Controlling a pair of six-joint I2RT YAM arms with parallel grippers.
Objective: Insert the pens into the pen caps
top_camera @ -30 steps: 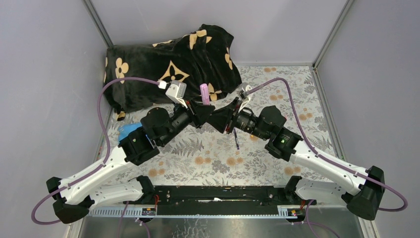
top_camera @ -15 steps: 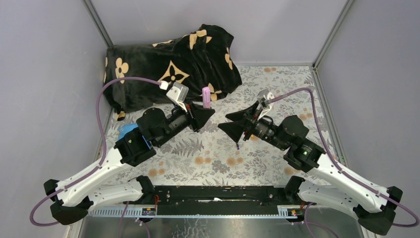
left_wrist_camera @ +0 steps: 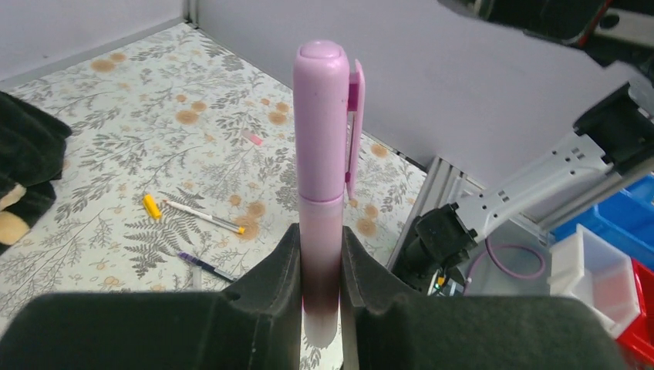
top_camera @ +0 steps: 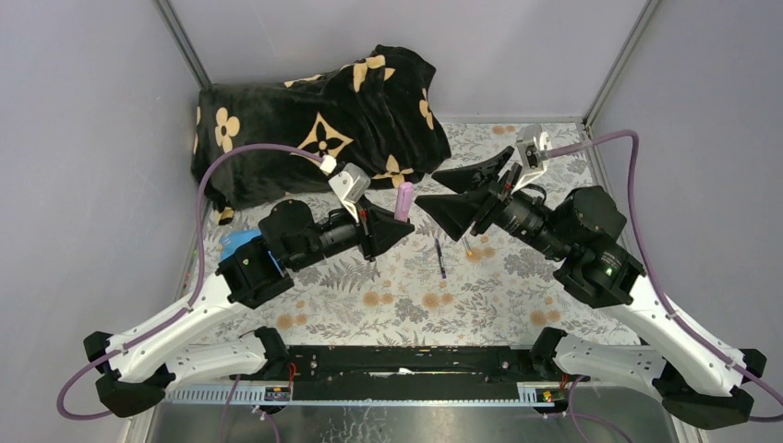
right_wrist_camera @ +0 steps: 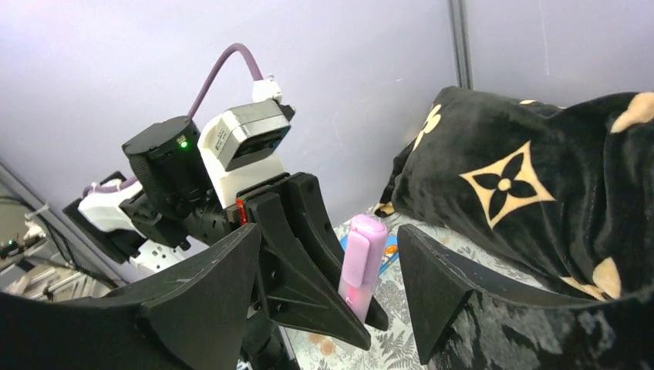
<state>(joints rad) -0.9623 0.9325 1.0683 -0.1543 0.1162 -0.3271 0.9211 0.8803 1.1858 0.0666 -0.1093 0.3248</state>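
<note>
My left gripper (top_camera: pixel 395 228) is shut on a pink pen with a lilac cap on it (top_camera: pixel 403 200) and holds it upright above the table. In the left wrist view the capped pen (left_wrist_camera: pixel 320 146) stands straight up between my fingers (left_wrist_camera: pixel 271 274). My right gripper (top_camera: pixel 427 188) is open and empty, just right of the pen and apart from it. In the right wrist view the pen (right_wrist_camera: pixel 362 262) shows between my spread fingers (right_wrist_camera: pixel 208 297). A dark blue pen (top_camera: pixel 439 258) lies on the table. A white pen (left_wrist_camera: pixel 204 217) and a yellow cap (left_wrist_camera: pixel 152 206) lie beyond it.
A black blanket with tan flowers (top_camera: pixel 323 120) is heaped at the back left. A blue flat card (top_camera: pixel 242 245) lies under the left arm. A small pink piece (left_wrist_camera: pixel 251 138) lies further out on the flowered table cover (top_camera: pixel 517 295). Grey walls close in the sides.
My right gripper has let go, opened, and drawn back to the right and away from the left gripper. The left gripper has shifted slightly right, still holding the capped pen.
</note>
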